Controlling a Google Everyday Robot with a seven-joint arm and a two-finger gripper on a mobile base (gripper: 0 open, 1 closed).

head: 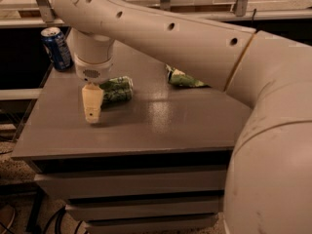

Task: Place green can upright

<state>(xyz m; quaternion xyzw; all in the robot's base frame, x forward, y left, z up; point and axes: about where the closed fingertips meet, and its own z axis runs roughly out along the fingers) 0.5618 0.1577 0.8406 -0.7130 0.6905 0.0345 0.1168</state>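
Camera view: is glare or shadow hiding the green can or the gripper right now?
Camera view: the light is dim and warm overall. A soft sheen lies on the table to the right of the green can, not on the can. The can lies on its side in plain view. The gripper hangs just left of it and stands out pale against the grey top.
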